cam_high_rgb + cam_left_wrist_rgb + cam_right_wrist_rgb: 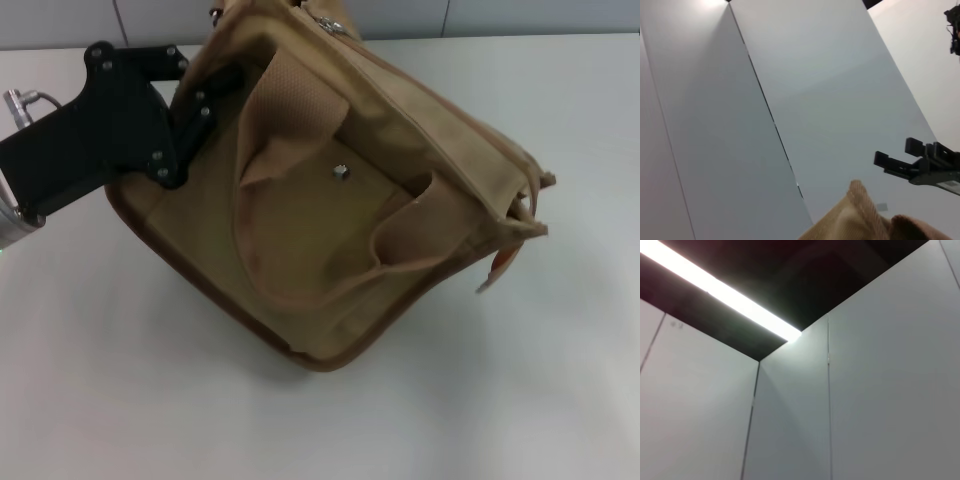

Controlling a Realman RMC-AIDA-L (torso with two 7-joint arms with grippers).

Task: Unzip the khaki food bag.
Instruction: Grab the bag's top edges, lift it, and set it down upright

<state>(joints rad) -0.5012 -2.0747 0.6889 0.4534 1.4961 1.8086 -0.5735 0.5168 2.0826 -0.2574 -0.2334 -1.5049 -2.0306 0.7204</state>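
The khaki food bag [330,220] lies tilted on the white table, its front pocket with the metal snap [340,172] facing up. One loop handle hangs over the pocket. The silver zipper pull [330,25] sits at the bag's far top edge. My left gripper [200,105] is shut on the bag's left end near the top edge. A bit of tan fabric [855,220] shows in the left wrist view. My right gripper [892,151] shows only far off in that view, raised, fingers apart and empty.
The white table [120,380] surrounds the bag, with a grey panelled wall [500,15] behind it. The right wrist view shows only wall panels and a ceiling light [720,292].
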